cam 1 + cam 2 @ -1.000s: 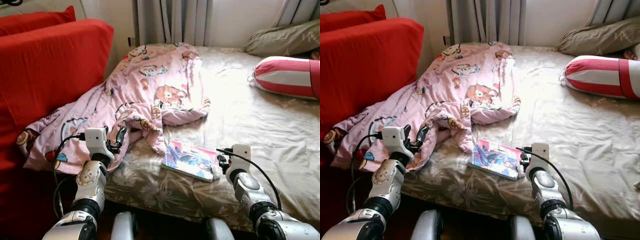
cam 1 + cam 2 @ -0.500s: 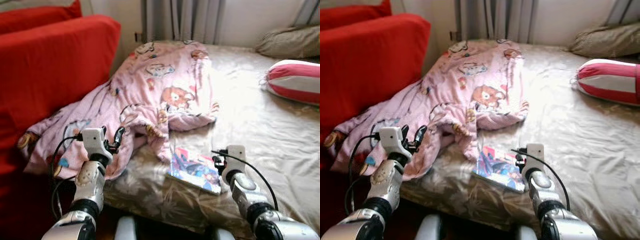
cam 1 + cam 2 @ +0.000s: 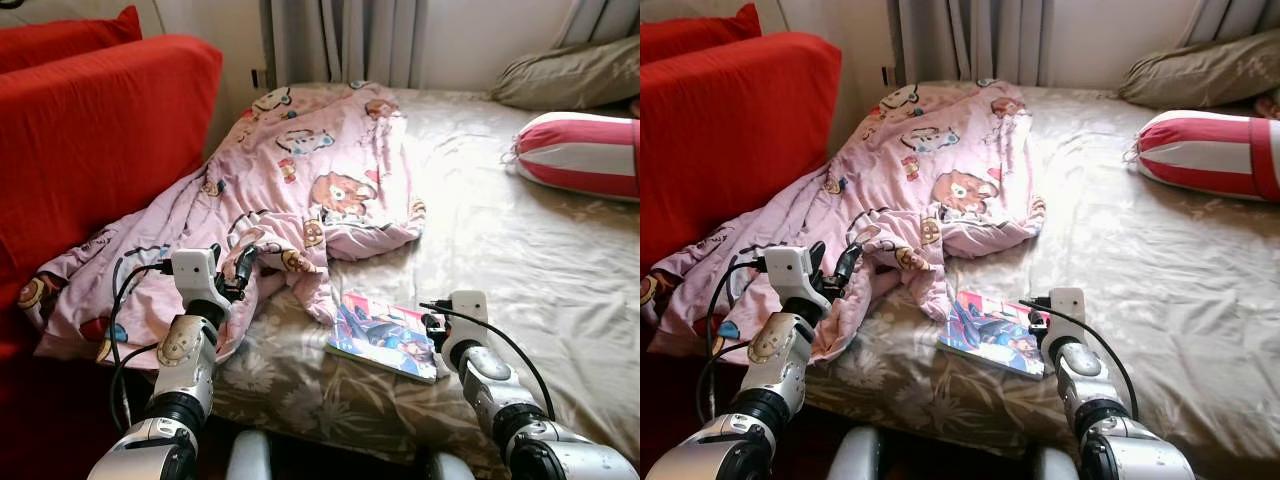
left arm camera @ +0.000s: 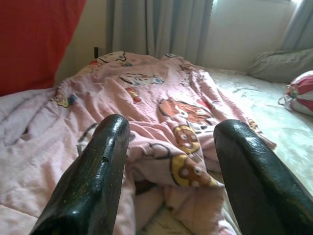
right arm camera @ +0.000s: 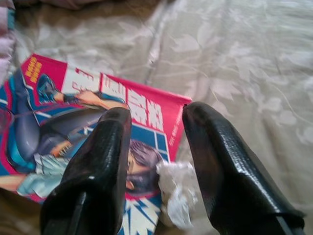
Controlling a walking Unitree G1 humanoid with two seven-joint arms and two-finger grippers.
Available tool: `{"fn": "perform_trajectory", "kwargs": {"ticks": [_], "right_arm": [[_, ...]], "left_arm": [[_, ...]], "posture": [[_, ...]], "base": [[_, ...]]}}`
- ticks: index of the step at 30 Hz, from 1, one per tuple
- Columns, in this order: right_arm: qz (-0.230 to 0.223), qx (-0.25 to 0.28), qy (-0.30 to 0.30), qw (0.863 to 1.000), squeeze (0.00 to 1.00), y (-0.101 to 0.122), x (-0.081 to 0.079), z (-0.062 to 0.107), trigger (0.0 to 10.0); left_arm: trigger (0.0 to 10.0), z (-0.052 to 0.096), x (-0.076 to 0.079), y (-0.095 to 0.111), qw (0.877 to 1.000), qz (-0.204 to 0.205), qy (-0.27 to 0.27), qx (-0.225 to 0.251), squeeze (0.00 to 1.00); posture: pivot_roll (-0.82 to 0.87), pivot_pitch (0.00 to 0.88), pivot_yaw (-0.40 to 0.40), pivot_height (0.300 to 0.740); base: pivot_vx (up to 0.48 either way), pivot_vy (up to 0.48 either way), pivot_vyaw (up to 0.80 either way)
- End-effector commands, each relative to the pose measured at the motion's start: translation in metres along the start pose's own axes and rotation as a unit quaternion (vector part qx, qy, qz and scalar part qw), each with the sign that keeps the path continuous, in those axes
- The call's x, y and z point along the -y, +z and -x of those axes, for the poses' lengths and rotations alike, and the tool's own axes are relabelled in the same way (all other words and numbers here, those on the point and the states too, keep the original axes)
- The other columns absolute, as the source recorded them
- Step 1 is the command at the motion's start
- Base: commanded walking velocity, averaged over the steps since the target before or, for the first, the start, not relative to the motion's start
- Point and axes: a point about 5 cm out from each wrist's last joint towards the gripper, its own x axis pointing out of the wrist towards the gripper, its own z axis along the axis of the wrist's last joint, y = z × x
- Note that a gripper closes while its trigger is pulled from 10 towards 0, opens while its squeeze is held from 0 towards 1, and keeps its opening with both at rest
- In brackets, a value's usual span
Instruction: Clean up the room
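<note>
Two right fingers [image 5: 112, 161] straddle the comic book's [image 5: 73, 122] edge

Lying uncovered beside the pink blanket [image 3: 290, 190], top corner of the comic book [image 3: 385, 335]; running off the frame beyond it, striped bolster [image 3: 585, 150].

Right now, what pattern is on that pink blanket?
Cartoon bears and other small figures on the pink blanket; clearest in the left eye view.
</note>
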Motion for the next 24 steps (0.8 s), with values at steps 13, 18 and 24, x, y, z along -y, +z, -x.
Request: {"fn": "perform_trajectory", "kwargs": {"ticks": [13, 18, 24], "right_arm": [[0.017, -0.022, -0.006, 1.0, 0.0, -0.002, -0.003, -0.001, 10.0], [0.008, -0.019, -0.01, 1.0, 0.0, -0.007, -0.003, 0.0, 10.0], [0.002, -0.031, -0.019, 0.999, 0.0, -0.019, -0.001, 0.003, 10.0]], "left_arm": [[10.0, 0.003, -0.015, 0.015, 1.0, -0.009, 0.004, 0.026, 0.0], [10.0, 0.006, -0.012, 0.019, 0.999, -0.009, 0.0, 0.039, 0.0], [10.0, 0.011, -0.007, 0.023, 0.999, -0.004, -0.007, 0.045, 0.0]], "posture": [[0.16, 0.0, -0.028, 0.568], [0.16, 0.0, -0.011, 0.568], [0.16, 0.0, 0.007, 0.568]], "base": [[0.0, 0.0, 0.0], [0.0, 0.0, 0.0], [0.0, 0.0, 0.0]]}}
